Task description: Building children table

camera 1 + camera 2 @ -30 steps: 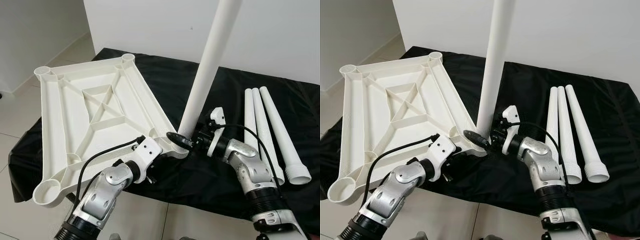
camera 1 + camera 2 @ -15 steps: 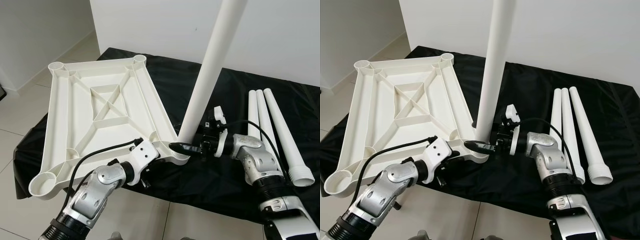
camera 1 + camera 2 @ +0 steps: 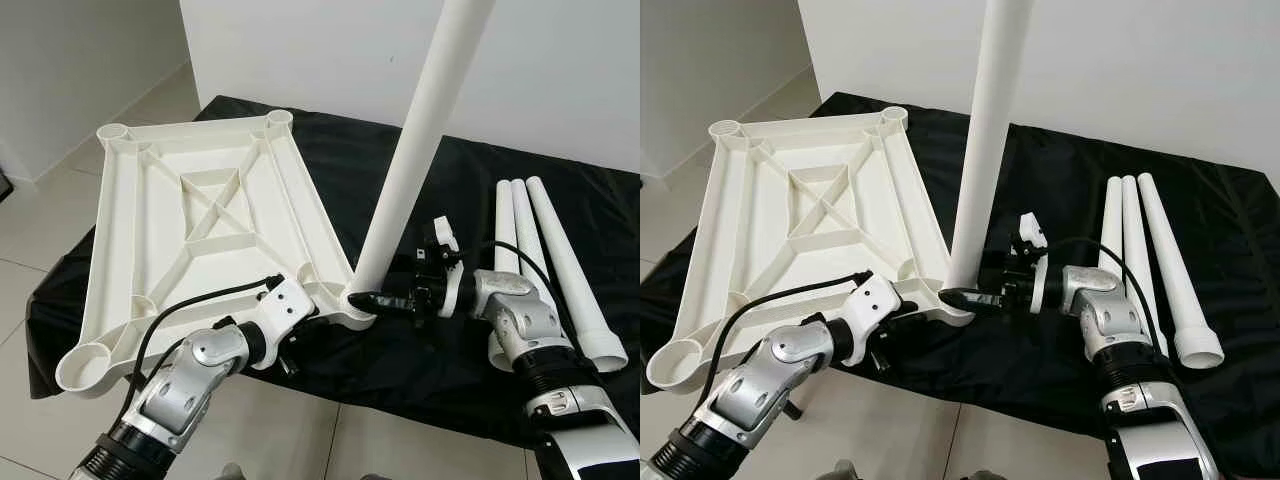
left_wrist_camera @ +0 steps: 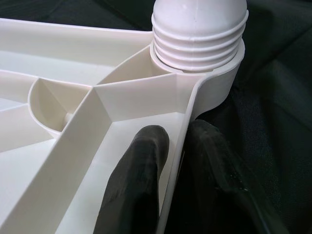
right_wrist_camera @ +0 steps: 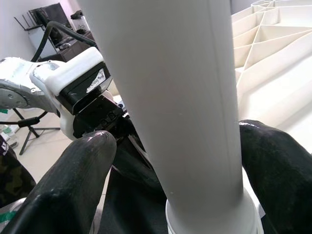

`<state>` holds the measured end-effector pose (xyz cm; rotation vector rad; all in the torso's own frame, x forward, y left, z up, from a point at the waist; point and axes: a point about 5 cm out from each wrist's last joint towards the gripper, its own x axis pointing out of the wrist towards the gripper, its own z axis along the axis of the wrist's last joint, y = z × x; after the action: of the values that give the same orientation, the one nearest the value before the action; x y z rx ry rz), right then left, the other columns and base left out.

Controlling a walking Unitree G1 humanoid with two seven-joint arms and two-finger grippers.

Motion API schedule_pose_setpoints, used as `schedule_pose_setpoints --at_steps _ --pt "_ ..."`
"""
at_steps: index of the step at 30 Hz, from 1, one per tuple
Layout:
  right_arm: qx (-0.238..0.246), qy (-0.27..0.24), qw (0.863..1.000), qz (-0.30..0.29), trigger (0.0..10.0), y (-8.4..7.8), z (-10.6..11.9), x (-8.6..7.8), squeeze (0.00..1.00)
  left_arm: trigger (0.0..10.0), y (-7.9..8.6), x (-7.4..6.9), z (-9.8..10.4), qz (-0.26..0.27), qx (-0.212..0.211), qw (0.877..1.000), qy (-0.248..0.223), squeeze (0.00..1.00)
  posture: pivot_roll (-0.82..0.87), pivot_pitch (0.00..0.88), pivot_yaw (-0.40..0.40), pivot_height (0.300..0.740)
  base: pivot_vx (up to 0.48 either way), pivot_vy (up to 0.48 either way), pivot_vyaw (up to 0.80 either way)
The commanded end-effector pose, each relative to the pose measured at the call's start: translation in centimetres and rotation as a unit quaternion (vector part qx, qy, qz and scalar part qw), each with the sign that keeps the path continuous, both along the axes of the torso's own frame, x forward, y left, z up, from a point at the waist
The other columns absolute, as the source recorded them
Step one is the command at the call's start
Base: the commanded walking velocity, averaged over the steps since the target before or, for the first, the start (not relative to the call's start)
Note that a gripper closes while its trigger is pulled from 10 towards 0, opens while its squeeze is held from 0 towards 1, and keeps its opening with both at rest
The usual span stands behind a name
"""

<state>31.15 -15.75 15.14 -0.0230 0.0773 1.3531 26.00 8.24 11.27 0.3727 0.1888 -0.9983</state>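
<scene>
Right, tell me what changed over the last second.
The right hand turned and shifted a little, and is now nearly level at the upright leg's base by the corner socket, its fingers either side of it. The left hand stayed clamped on the tabletop's rim. The leg kept standing in the socket; the three spare legs lay unmoved.

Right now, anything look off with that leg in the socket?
Yes. The leg in the near corner socket leans away from the tabletop instead of standing square, so it looks not fully seated. Left gripper pinches the tabletop's rim; right gripper straddles the leg's base.
</scene>
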Motion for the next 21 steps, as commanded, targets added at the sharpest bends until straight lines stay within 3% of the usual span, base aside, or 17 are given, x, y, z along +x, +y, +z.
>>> schedule_pose_setpoints --at_steps 1,11,12,13,14,15,21 --pt "-0.003 0.0 1.0 0.006 10.0 -0.02 -0.05 -0.02 0.0 10.0 -0.4 -0.51 -0.4 -0.065 0.017 0.997 0.027 0.0 -0.01 0.0 -0.042 0.74 0.0 0.0 0.0" --pt "0.007 0.006 1.0 0.006 10.0 0.13 -0.24 -0.13 0.0 10.0 -0.63 -0.48 -0.33 -0.066 0.014 0.997 0.028 0.0 -0.01 0.0 -0.042 0.74 0.0 0.0 0.0" --pt "0.011 0.005 1.0 0.006 4.6 0.17 -0.21 -0.12 0.0 10.0 -0.67 -0.47 -0.33 -0.067 0.014 0.997 0.028 0.0 -0.01 0.0 -0.042 0.74 0.0 0.0 0.0" --pt "0.014 0.005 1.0 0.006 3.7 0.2 -0.18 -0.09 0.0 10.0 -0.7 -0.47 -0.32 -0.068 0.015 0.997 0.027 0.0 -0.01 0.0 -0.043 0.74 0.0 0.0 0.0" --pt "0.014 0.005 1.0 0.006 3.7 0.2 -0.18 -0.09 0.0 10.0 -0.7 -0.47 -0.32 -0.068 0.015 0.997 0.027 0.0 -0.01 0.0 -0.043 0.74 0.0 0.0 0.0" --pt "0.02 0.006 1.0 0.005 0.0 0.22 -0.1 -0.09 0.0 10.0 -0.74 -0.43 -0.27 -0.067 0.014 0.997 0.027 0.0 -0.01 0.0 -0.044 0.74 0.0 0.0 0.0" --pt "0.035 0.005 0.999 -0.004 0.0 0.18 0.23 -0.02 0.0 10.0 -0.86 -0.26 -0.08 -0.063 0.009 0.998 0.024 0.0 -0.01 0.0 -0.048 0.74 0.0 0.0 0.0"
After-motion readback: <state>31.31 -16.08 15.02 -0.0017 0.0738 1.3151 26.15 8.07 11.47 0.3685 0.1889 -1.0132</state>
